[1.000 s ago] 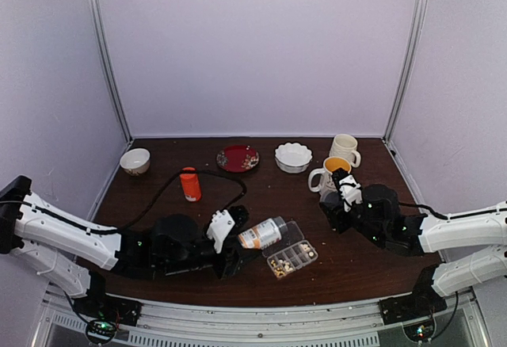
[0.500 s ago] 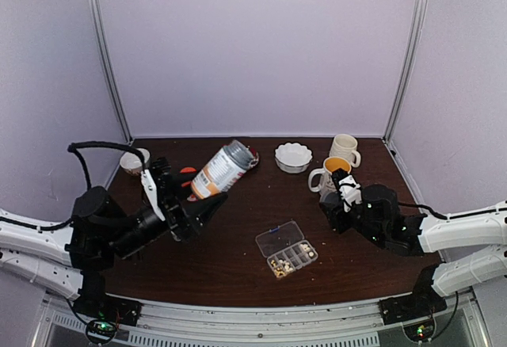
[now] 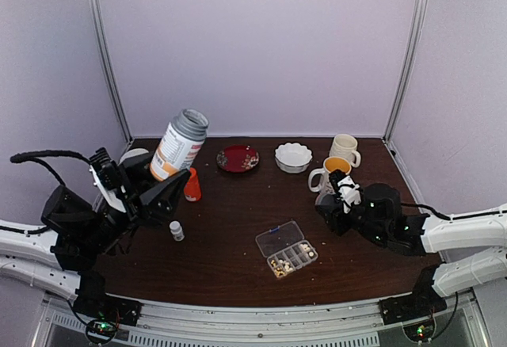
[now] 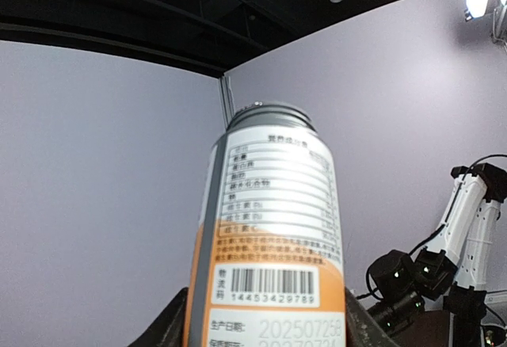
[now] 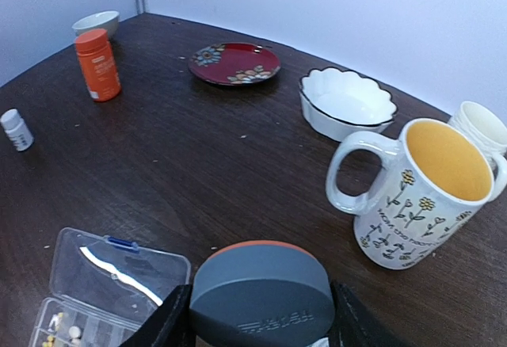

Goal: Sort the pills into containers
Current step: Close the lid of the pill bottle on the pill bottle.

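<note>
The clear organiser box (image 3: pixel 287 248) lies lid-open at table centre, with tiny white and tan pills (image 3: pixel 279 265) in its near compartments; its corner and lid (image 5: pixel 103 272) also show in the right wrist view. My left gripper (image 3: pixel 176 179) is raised at the left, shut on the lower body of a large orange-and-white labelled bottle (image 3: pixel 179 146) held nearly upright, grey top up. That bottle (image 4: pixel 271 220) fills the left wrist view between dark fingers (image 4: pixel 168 325). My right gripper (image 5: pixel 261 323) hovers low right of the box, shut on a grey cap (image 5: pixel 261 291) with an orange rim.
A small orange bottle (image 3: pixel 190 184) and a tiny white vial (image 3: pixel 177 230) stand left of centre. At the back are a red plate (image 3: pixel 238 158), a scalloped white bowl (image 3: pixel 293 157), two mugs (image 3: pixel 331 174) and a small bowl (image 3: pixel 135 155).
My left arm has swung the big bottle from tilted over the box, up and back to the far left, turning it nearly upright. The white vial now shows. The right arm has hardly moved.
</note>
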{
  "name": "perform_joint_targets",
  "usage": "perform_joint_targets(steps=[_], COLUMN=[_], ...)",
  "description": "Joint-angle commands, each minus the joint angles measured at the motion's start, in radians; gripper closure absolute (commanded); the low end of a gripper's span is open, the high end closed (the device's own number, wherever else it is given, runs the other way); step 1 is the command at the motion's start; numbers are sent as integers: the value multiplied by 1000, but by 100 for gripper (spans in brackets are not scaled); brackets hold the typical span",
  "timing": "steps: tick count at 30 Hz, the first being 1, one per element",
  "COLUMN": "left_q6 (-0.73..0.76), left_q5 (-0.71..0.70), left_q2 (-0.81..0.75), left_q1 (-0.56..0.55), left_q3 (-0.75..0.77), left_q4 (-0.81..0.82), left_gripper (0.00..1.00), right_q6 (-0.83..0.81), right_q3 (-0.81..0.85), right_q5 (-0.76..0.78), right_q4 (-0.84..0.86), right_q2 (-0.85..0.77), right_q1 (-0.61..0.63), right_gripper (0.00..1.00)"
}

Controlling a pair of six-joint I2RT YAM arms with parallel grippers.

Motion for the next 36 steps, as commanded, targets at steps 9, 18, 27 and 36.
perform_joint_targets(steps=[9, 18, 27, 36], left_q6=[-324, -457, -462, -463], left_q5=[74, 351, 428, 480], left_q2=[191, 294, 330, 340], left_q1=[31, 91, 93, 92], left_q3=[-144, -182, -154, -124], left_q4=[86, 163, 114, 50], left_gripper=[100, 100, 100, 100], right_q6=[56, 75, -7, -76], right_q3=[317, 404, 559, 629], right_q5=[-847, -934, -859, -806], right_q4=[-306, -333, -512, -599], right_q2=[-90, -121, -7, 62], right_q1=[54, 132, 212, 256], right_gripper=[100, 100, 100, 100])
